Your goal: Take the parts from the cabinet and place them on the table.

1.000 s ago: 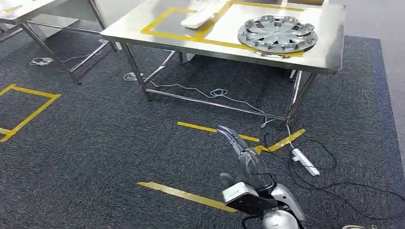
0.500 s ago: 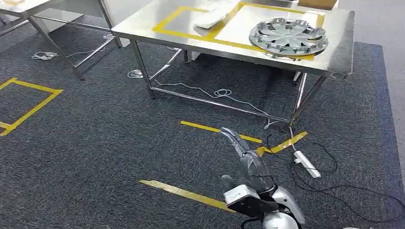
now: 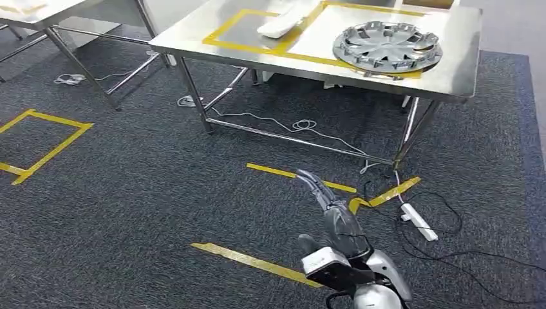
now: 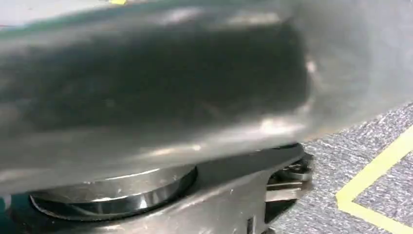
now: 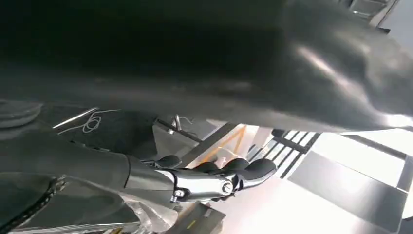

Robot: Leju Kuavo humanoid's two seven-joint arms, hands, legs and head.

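Your view has swung a bit in the last sec, table (image 3: 193,38) slid sideways, so robot's turning. Hubcap (image 3: 387,44) + white part (image 3: 277,24) already on it. Right hand (image 3: 325,206) empty, fingers straight; left hand can't tell.

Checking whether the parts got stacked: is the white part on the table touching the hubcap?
Apart. The head view shows the white part lying over a yellow tape line, with bare table between it and the hubcap.

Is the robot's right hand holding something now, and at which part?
Nothing is held: the right hand is extended over the carpet, fingers straight and empty.
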